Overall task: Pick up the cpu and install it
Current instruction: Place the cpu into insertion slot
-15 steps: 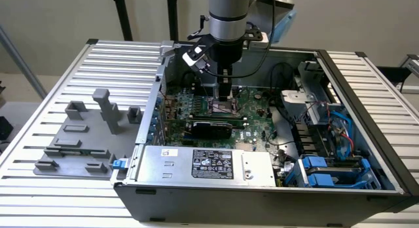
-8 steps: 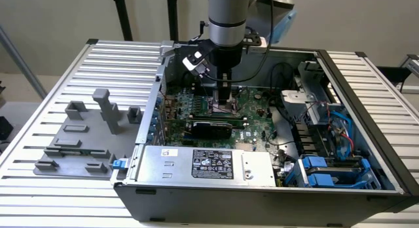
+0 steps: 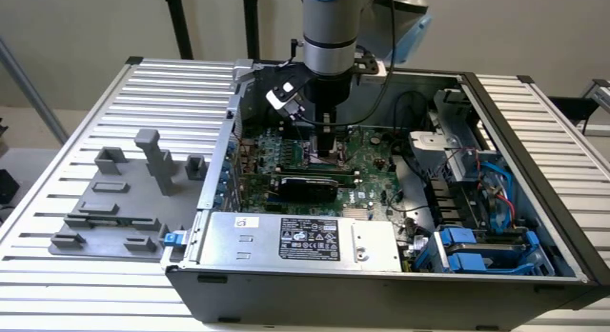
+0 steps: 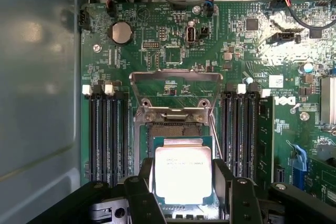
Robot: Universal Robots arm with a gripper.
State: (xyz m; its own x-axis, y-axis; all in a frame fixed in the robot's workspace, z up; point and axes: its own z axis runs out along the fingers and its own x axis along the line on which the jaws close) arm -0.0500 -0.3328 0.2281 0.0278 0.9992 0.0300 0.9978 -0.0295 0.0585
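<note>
Down inside the computer case [image 3: 533, 111], your gripper [image 4: 184, 177] holds the cpu [image 4: 182, 182] by its two sides, right over the socket [image 4: 176, 129] on the green board [image 4: 252, 51].

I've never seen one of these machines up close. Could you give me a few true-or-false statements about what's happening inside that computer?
1. The arm reaches down into the open computer case. True.
2. The cpu lies on the grey fixture beside the case. False: it sits between the fingers of the gripper, over the socket.
3. The socket's metal frame is folded down shut. False: it stands raised, leaving the socket uncovered.
4. A round coin battery sits on the motherboard. True.
</note>
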